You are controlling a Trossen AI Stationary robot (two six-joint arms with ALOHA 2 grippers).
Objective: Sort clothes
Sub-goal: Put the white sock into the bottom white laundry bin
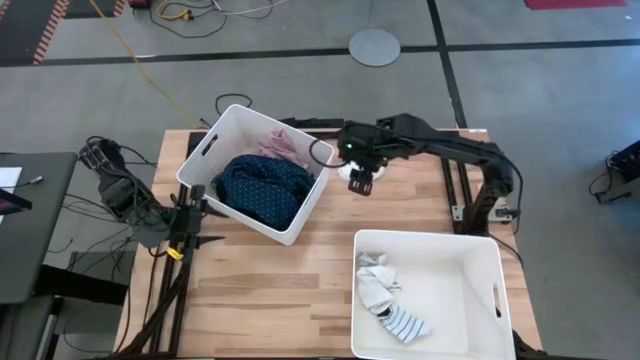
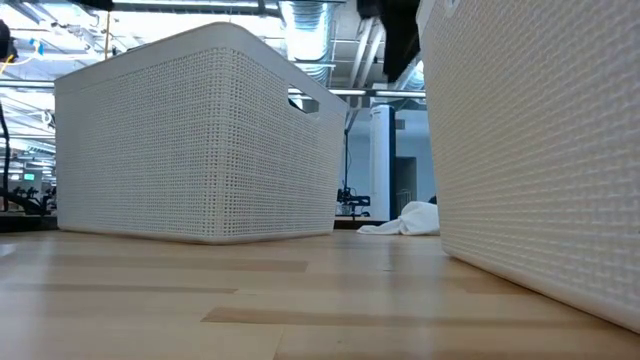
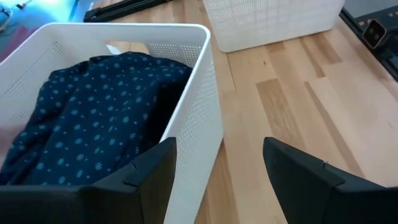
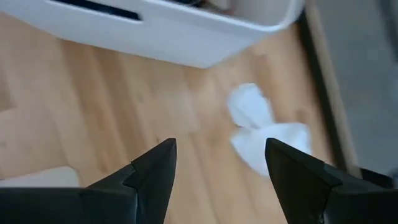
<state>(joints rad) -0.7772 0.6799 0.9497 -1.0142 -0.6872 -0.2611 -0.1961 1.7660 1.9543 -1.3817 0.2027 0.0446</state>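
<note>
Right gripper is hovering open, empty, partly hiding the white sock beside the tilted bin near the table edge. Left gripper is waiting open at that bin, which holds the navy dotted garment.

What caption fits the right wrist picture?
Open right gripper hovering above a small white sock on the wooden table.

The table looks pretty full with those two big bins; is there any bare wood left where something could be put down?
Yes. The widest bare patch of table runs between the clothes bin and the sock bin, out to the near left corner. It is crowded at the far edge, where the right gripper, open, hangs over a white sock beside the clothes bin.
</note>
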